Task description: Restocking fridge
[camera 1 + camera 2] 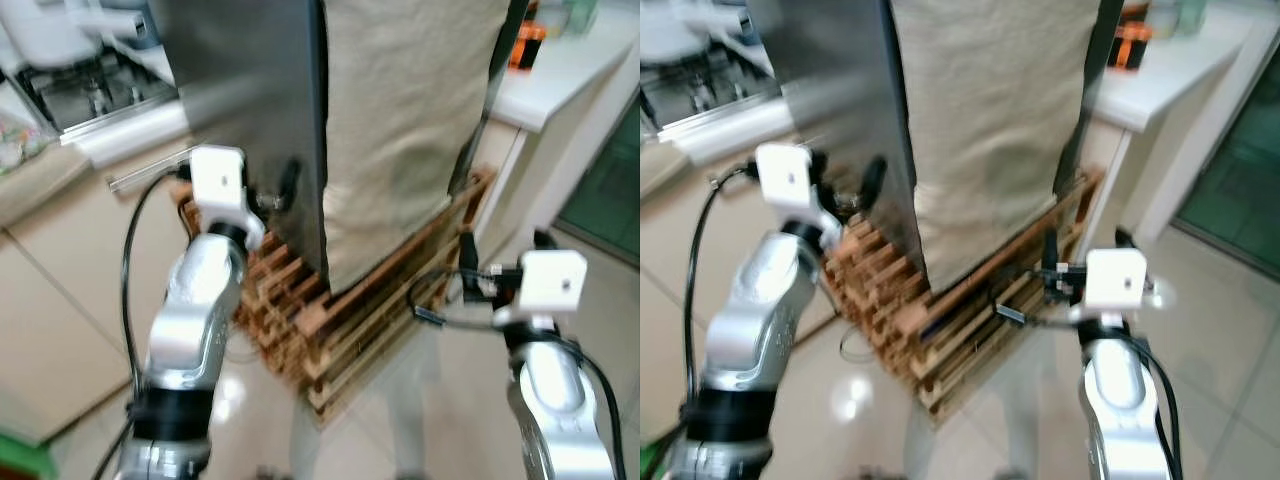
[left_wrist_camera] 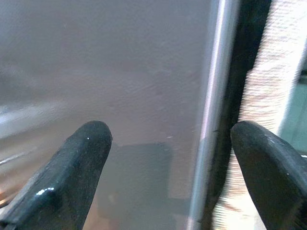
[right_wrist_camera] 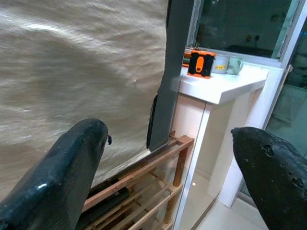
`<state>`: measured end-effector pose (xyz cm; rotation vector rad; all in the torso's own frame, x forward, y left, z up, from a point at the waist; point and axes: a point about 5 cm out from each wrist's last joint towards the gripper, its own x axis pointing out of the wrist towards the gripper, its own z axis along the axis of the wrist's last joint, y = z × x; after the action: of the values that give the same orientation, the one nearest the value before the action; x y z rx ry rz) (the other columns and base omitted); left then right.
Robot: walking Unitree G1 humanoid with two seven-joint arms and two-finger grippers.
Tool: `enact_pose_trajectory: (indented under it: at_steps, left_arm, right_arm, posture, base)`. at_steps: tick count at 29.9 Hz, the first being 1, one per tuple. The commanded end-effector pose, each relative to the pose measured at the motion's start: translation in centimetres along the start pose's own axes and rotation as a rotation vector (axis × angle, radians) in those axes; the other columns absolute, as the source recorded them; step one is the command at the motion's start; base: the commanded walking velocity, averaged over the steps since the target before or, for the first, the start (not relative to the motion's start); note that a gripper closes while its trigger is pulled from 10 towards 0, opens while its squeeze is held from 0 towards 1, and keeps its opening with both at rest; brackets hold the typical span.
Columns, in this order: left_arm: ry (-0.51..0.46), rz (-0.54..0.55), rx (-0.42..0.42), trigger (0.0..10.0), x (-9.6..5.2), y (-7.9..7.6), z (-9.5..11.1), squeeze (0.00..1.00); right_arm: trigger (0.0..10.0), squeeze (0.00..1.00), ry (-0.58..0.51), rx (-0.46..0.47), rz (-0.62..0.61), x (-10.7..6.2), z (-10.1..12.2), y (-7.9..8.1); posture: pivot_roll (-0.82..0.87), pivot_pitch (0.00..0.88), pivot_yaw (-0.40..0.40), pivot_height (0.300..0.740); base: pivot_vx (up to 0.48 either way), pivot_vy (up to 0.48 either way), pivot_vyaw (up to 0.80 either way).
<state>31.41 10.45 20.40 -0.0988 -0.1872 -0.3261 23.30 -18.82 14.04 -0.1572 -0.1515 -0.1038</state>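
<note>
1. The fridge (image 1: 250, 110), a tall grey metal cabinet, stood straight ahead on a low wooden slatted rack (image 1: 330, 330). Its front was draped with a beige cloth (image 1: 410, 130) hanging down to the rack.
2. The left gripper (image 1: 285, 190) was raised against the grey side panel, close to the front corner where the panel meets the cloth. In the left wrist view its fingers (image 2: 76, 167) stood spread wide and empty, with the panel's bright edge strip (image 2: 211, 115) between them.
3. The right gripper (image 1: 468, 262) hovered lower, near the rack's right end and just beside the cloth's lower edge. Its fingers (image 3: 62, 177) were also spread apart, holding nothing.
4. To the right of the fridge stood a white counter (image 3: 225, 86). An orange and black item (image 3: 200, 63) and a pale cup (image 3: 235, 64) sat on it; the item's kind could not be told.
5. To the left, a counter with a stove top (image 1: 90, 90) appeared, blurred.
6. Pale glossy tiled floor (image 1: 430, 420) lay below both arms. Head views were slightly smeared.
</note>
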Motion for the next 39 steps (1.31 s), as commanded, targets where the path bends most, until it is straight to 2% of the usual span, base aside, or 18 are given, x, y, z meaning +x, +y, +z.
enact_pose_trajectory:
  at_steps: [1, 8, 11, 13, 18, 21, 27, 29, 39]
  left_arm:
    - [0.009, 0.004, 0.0, 10.0, -0.2, 0.5, 0.1, 0.0]
    - [0.019, -0.063, -0.03, 10.0, 0.2, -0.3, 0.0, 0.0]
    - [0.044, -0.13, -0.045, 10.0, 0.9, -1.2, -0.7, 0.0]
    - [0.05, -0.165, -0.062, 10.0, 1.6, -1.8, -0.9, 0.0]
    - [0.045, -0.206, -0.073, 10.0, 2.4, -2.4, -0.8, 0.0]
    - [0.045, -0.243, -0.077, 10.0, 3.1, -2.8, -1.0, 0.0]
    - [0.034, -0.266, -0.079, 10.0, 3.7, -3.0, -0.9, 0.0]
    - [0.047, -0.257, -0.122, 10.0, 3.9, -2.9, -1.3, 0.0]
    - [0.057, -0.256, -0.146, 10.0, 4.5, -2.9, -2.0, 0.0]
  right_arm:
    - [10.0, 0.0, 0.006, 0.014, 0.012, 0.0, -0.1, 0.3]
    - [10.0, 0.01, 0.014, 0.016, 0.009, 0.0, -0.2, 0.3]
    - [10.0, 0.01, 0.017, 0.029, 0.011, 0.1, -0.2, 0.4]
    - [10.0, 0.01, 0.012, 0.069, 0.021, 0.1, 0.0, 0.4]
    - [10.0, 0.01, 0.024, 0.129, 0.016, -0.2, -0.2, 0.0]
    - [10.0, 0.01, 0.056, 0.13, 0.017, -0.5, -0.7, -0.3]
    - [10.0, 0.01, 0.074, 0.18, 0.039, -0.7, -0.8, -0.1]
    - [10.0, 0.01, 0.089, 0.185, 0.045, -0.9, -1.0, 0.0]
    - [10.0, 0.01, 0.096, 0.174, 0.065, -1.1, -1.0, 0.0]
  posture:
    - [-0.18, 0.028, 0.047, 0.736]
    - [-0.18, 0.032, 0.044, 0.736]
    - [-0.18, 0.032, 0.044, 0.736]
    - [-0.18, 0.032, 0.044, 0.736]
    - [-0.2, 0.033, 0.044, 0.736]
    - [-0.21, 0.032, 0.048, 0.736]
    - [-0.22, 0.034, 0.051, 0.736]
    - [-0.23, 0.037, 0.055, 0.736]
    - [-0.24, 0.042, 0.054, 0.736]
  base:
    - [0.0, 0.0, 0.0]
    - [0.0, 0.0, 0.0]
    - [0.0, 0.0, 0.0]
    - [0.0, 0.0, 0.0]
    - [0.0, 0.0, 0.0]
    - [0.0, 0.0, 0.0]
    - [0.0, 0.0, 0.0]
    - [0.0, 0.0, 0.0]
    - [0.0, 0.0, 0.0]
